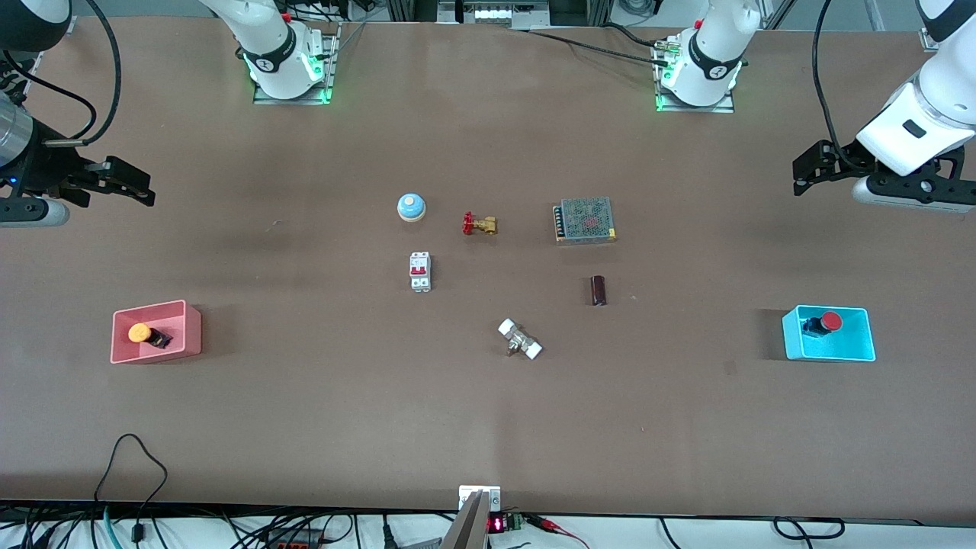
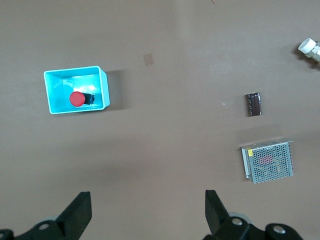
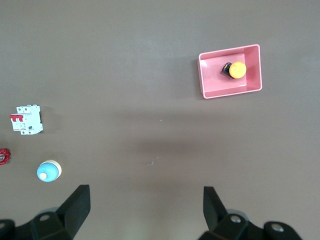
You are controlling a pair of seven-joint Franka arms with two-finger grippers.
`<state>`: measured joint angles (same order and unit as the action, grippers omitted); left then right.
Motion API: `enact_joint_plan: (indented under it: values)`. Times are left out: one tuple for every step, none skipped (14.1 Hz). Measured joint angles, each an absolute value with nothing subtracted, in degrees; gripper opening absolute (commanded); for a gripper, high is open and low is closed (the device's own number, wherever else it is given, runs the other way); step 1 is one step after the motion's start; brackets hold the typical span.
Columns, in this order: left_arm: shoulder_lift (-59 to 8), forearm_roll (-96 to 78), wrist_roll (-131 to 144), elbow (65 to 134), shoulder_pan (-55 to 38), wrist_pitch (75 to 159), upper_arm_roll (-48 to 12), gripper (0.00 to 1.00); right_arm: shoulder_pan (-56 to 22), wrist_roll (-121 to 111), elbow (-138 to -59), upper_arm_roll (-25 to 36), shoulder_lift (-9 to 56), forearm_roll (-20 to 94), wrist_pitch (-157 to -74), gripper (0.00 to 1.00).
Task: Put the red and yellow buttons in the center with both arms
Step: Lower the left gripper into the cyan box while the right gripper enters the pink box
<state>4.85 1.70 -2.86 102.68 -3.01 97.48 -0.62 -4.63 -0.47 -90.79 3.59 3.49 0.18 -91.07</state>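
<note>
Nothing moved yet: we see the round red-capped button (image 1: 830, 321) in its cyan plastic bin (image 1: 860, 352), the orange-yellow-capped button (image 1: 139, 332) in its pink plastic bin (image 1: 191, 332), both well away from the brown tabletop centre (image 1: 488, 396). Left gripper (image 2: 147, 212) and right gripper (image 3: 145, 207) hover with fingers spread, empty.

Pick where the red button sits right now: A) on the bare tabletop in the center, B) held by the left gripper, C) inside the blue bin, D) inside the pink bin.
C: the red button lies inside the blue bin at the left arm's end of the table, untouched.
</note>
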Motion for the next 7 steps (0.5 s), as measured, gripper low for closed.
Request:
enact_joint_plan:
  values:
    - [4.9,1.7,-2.9,102.7,-3.0,97.5,-0.6,1.00,-4.6,-0.5,-90.8,3.6,3.5,0.2,-91.1,1.00]
    - [4.9,1.7,-2.9,102.7,-3.0,97.5,-0.6,1.00,-4.6,-0.5,-90.8,3.6,3.5,0.2,-91.1,1.00]
    - [4.9,1.7,-2.9,102.7,-3.0,97.5,-0.6,1.00,-4.6,-0.5,-90.8,3.6,3.5,0.2,-91.1,1.00]
    - [4.9,1.7,-2.9,102.7,-3.0,97.5,-0.6,1.00,-4.6,-0.5,-90.8,3.6,3.5,0.2,-91.1,1.00]
    - [4.9,1.7,-2.9,102.7,-3.0,97.5,-0.6,1.00,-4.6,-0.5,-90.9,3.6,3.5,0.2,-91.1,1.00]
    - [4.8,1.7,-2.8,102.7,-3.0,97.5,-0.6,1.00,-4.6,-0.5,-91.0,3.7,3.5,0.2,-91.1,1.00]
    - [4.8,1.7,-2.8,102.7,-3.0,97.5,-0.6,1.00,-4.6,-0.5,-91.2,3.7,3.6,0.2,-91.1,1.00]
